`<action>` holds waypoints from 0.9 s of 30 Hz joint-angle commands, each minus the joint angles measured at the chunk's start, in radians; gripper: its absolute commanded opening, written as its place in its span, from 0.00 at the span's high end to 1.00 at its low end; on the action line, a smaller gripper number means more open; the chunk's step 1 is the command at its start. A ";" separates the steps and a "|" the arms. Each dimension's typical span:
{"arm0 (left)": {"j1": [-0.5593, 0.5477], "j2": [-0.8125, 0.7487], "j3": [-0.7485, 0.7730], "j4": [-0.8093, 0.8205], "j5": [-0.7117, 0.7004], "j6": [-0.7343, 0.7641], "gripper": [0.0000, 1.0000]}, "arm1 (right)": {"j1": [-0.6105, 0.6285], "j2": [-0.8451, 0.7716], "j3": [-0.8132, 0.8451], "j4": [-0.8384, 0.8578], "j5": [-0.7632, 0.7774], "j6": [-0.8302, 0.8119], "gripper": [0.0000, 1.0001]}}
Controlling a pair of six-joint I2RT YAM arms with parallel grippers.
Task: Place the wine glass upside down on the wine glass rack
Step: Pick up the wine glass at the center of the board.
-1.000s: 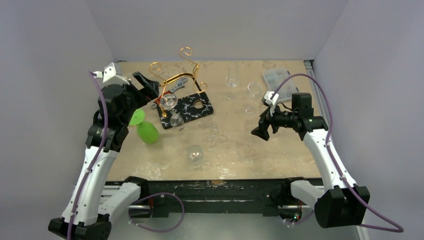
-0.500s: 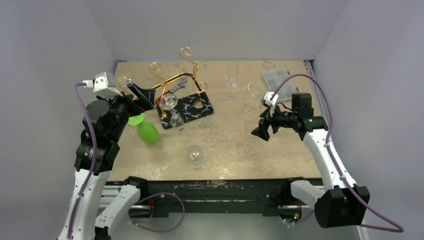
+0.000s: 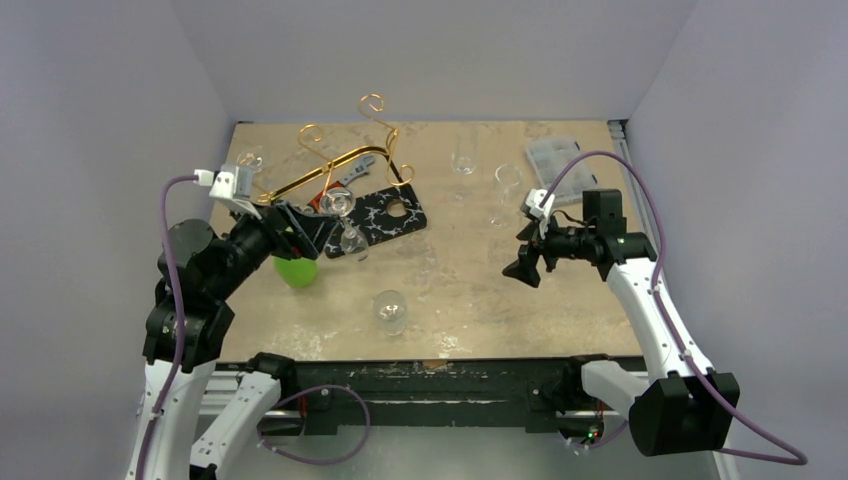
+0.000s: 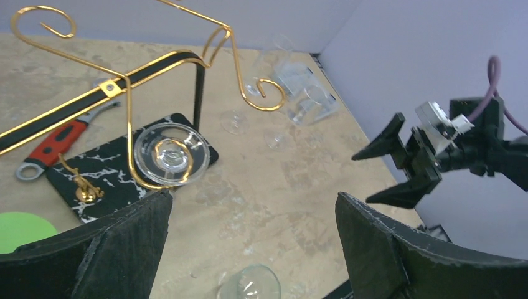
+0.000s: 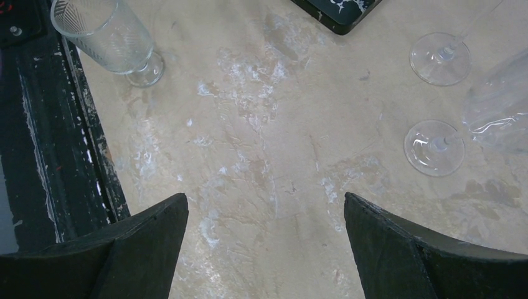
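— Starting at the left, what is seen of the left fingers (image 4: 124,249)?
— They are spread wide and nothing is held; the green cup (image 3: 295,270) is found just beside them.
— And where is the wine glass (image 4: 171,154) placed?
— It is hung upside down on the wine glass rack (image 4: 149,65). Its foot is caught in a gold wire loop, and its bowl is seen near the edge of the black veined board (image 4: 118,165).
— Which step is judged to be in hand?
— Clearing away from the rack, it is thought. That is best done slowly and straight back, so that the thin wire is not brushed and the glass is not set swinging. The seating of the foot should be checked first.
— And further right?
— The right fingers (image 5: 137,249) are held wide apart and empty above the bare surface (image 5: 268,156), near two clear glass feet (image 5: 439,59).
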State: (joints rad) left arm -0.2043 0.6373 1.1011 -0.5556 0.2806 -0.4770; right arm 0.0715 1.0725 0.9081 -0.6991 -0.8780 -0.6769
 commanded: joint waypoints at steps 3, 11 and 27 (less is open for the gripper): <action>-0.001 -0.005 0.007 -0.055 0.240 0.028 0.01 | -0.001 -0.035 0.013 -0.040 -0.035 -0.030 0.08; -0.111 0.031 0.026 -0.118 0.355 0.060 0.06 | -0.001 -0.030 0.067 -0.143 -0.042 -0.083 0.07; -0.616 0.184 0.044 -0.247 -0.093 0.144 0.10 | -0.007 -0.054 0.019 -0.081 -0.050 -0.067 0.06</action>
State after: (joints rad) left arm -0.7601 0.8143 1.1152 -0.7658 0.3332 -0.3729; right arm 0.0715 1.0454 0.9707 -0.8391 -0.8936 -0.7692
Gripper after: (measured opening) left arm 0.901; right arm 0.938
